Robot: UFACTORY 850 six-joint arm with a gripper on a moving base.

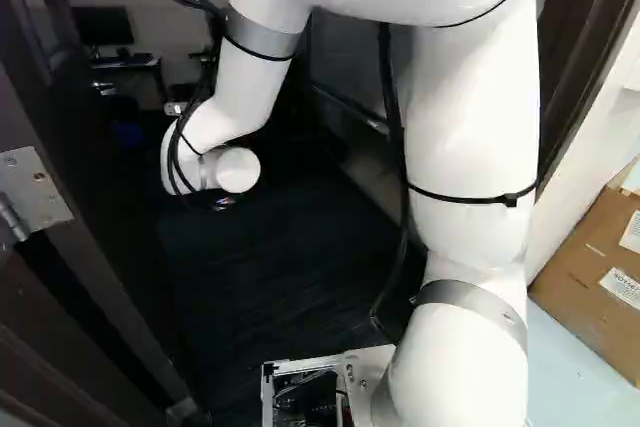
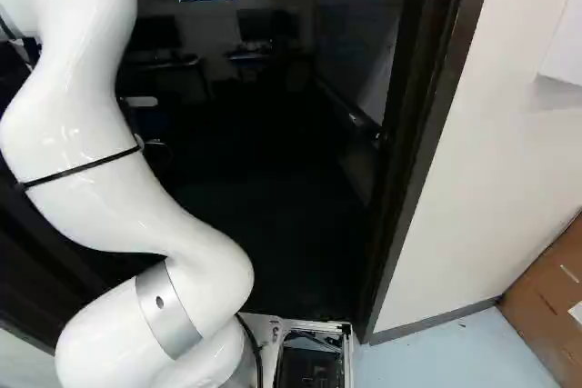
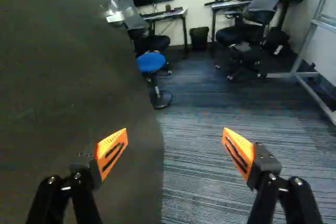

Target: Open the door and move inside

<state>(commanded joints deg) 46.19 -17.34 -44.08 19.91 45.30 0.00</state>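
Between its orange-padded fingers, the gripper [image 3: 175,130] holds nothing; they are spread wide, one in front of the door [image 3: 68,82], though whether it touches is unclear. The door stands open along the left, its handle [image 3: 114,18] toward the far edge. Striped carpet [image 3: 202,187] runs from near to far, reaching a blue stool [image 3: 150,62], two desks and a bin [image 3: 199,38]. The door frame [image 2: 427,124] rises near right.
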